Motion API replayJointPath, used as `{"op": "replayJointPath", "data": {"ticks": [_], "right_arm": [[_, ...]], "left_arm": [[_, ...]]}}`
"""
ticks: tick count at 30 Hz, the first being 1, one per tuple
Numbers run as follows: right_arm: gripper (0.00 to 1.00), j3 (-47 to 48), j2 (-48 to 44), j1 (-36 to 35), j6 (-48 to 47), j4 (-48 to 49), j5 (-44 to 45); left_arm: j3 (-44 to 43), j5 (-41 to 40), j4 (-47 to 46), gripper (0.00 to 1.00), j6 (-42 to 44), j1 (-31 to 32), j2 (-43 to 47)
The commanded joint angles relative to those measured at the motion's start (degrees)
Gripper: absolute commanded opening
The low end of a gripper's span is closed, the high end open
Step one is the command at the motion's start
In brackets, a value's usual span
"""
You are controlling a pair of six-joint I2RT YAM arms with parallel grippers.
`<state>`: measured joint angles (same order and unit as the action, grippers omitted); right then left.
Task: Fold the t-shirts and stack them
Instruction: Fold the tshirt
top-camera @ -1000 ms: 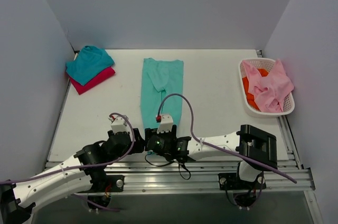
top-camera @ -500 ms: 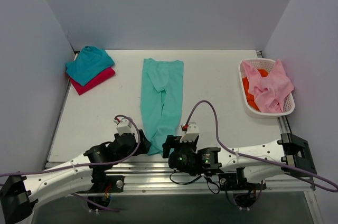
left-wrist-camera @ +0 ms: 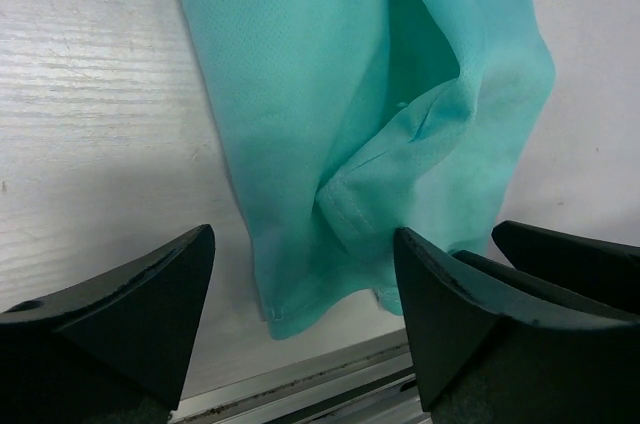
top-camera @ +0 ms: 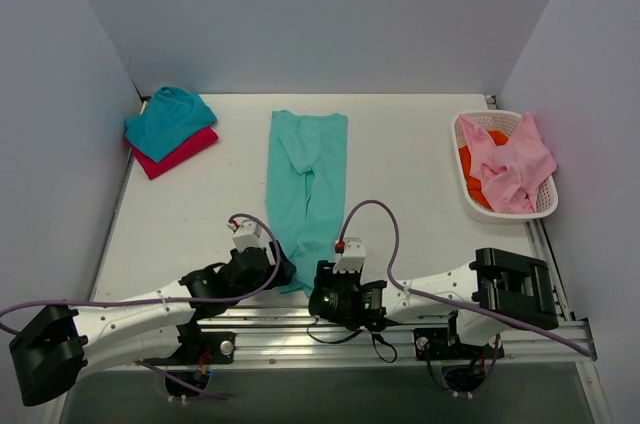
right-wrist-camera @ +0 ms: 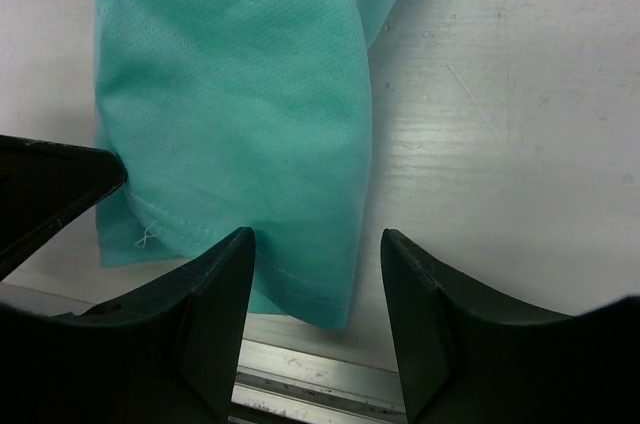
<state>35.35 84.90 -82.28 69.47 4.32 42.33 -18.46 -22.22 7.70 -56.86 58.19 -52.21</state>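
Both open, left claw [left-wrist-camera: 300, 319] and right claw [right-wrist-camera: 315, 289] hover at the mint-green t-shirt's [top-camera: 306, 189] six-o'clock hem; catching one layer could undo its fold.

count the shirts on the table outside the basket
3: a mint-green shirt stretched down the middle, a teal shirt at the far left corner, a magenta-red shirt under it. More may hide beneath.

- Mint-green t-shirt [top-camera: 306, 184]: folded lengthwise into a long narrow strip, flat along the middle of the worktop [top-camera: 410, 194], near hem (slightly rumpled) at the front edge.
- Teal t-shirt [top-camera: 165, 121]: folded, stacked on the magenta-red t-shirt [top-camera: 185, 152], far-left corner, well apart from the strip.
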Motion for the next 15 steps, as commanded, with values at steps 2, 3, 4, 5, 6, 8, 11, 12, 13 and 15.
{"op": "replayJointPath", "data": {"ticks": [2, 3, 4, 5, 6, 8, 11, 12, 13, 15], "right_arm": [[0.47, -1.0, 0.6, 1.7, -1.2, 4.7, -0.3], [0.45, -1.2, 0.4, 2.1, -1.4, 4.9, -0.5], [0.44, -1.6, 0.4, 2.4, -1.4, 5.1, -0.6], [0.41, -1.9, 0.4, 2.6, -1.6, 5.4, -0.7], [0.40, -2.2, 0.2, 3.3, -1.8, 5.8, -1.1], [0.36, -3.1, 0.0, 3.9, -2.3, 6.7, -1.5], [0.32, -4.2, -0.9, 5.3, -2.9, 7.2, -2.1], [0.31, -4.5, -1.5, 5.6, -3.1, 7.5, -2.2], [0.30, -4.9, -1.8, 5.9, -3.4, 7.8, -2.5], [0.24, -5.6, -2.5, 6.6, -4.0, 8.8, -3.2]], "left_arm": [[-0.1, 0.5, -6.2, 0.78, -0.7, 0.2, -1.9], [0.1, 0.5, -6.5, 0.77, -0.8, 0.2, -2.3], [0.2, 0.5, -6.7, 0.74, -0.8, 0.2, -2.5], [0.3, 0.4, -6.7, 0.69, -0.8, 0.2, -2.5], [0.4, 0.4, -8.4, 0.66, -0.8, 0.2, -2.7], [0.4, 0.4, -9.3, 0.58, -0.5, 0.2, -3.0], [0.2, 0.7, -9.4, 0.54, -0.3, 0.2, -3.3], [0.1, 0.8, -9.4, 0.52, -0.2, 0.2, -3.3], [-0.1, 1.0, -9.2, 0.51, -0.2, 0.2, -3.2], [-0.2, 1.0, -8.4, 0.51, -0.2, 0.2, -2.4]]}}
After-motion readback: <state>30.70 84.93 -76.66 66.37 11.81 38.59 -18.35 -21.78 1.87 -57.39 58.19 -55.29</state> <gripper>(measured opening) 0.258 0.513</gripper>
